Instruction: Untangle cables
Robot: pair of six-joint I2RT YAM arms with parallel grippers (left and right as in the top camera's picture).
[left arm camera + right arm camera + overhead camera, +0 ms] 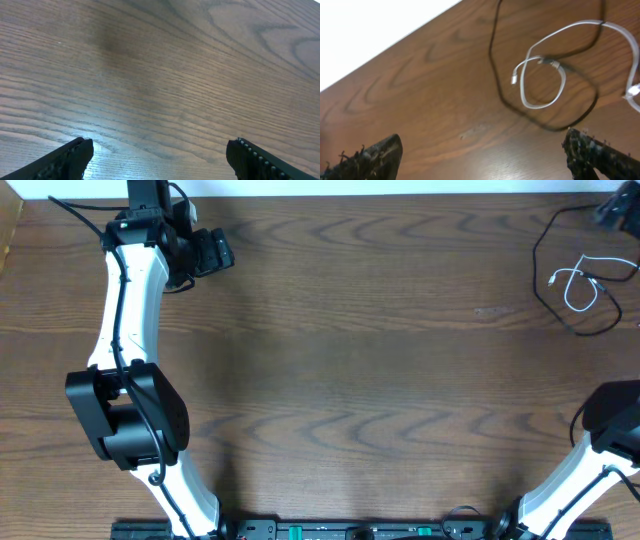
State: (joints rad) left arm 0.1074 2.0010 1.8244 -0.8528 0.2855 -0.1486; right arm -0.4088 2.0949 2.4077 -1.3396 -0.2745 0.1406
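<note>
The black cable lies in a wide loop at the far right of the table. The shorter white cable is curled inside that loop and crosses it. In the right wrist view the black cable rings the white cable, whose small plug end points left. My right gripper is open and empty, a little short of the cables. My left gripper is at the far left, far from the cables. In the left wrist view it is open over bare wood.
The table's far edge runs close behind the cables. My right gripper is at the top right corner, above the table. My left arm stretches along the left side.
</note>
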